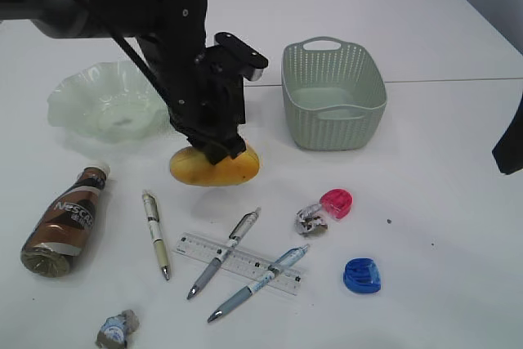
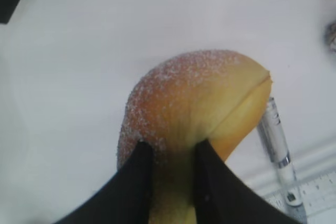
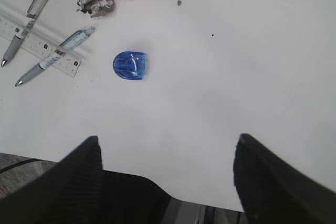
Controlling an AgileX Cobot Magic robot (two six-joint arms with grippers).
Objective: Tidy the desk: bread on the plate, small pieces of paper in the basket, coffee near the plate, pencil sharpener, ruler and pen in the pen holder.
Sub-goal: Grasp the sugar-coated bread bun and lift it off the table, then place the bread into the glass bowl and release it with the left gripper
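The left pincer [image 2: 170,182] is clamped on the sugar-dusted bread [image 1: 214,166], which hangs above the white worktop [image 1: 441,145] just in front of the ruffled green plate [image 1: 106,102] and to the left of the mint basket [image 1: 333,94]. The right pincer [image 3: 165,169] hangs with its fingers spread wide and nothing between them, above bare worktop near the blue pencil sharpener [image 3: 131,66], well right of the bread.
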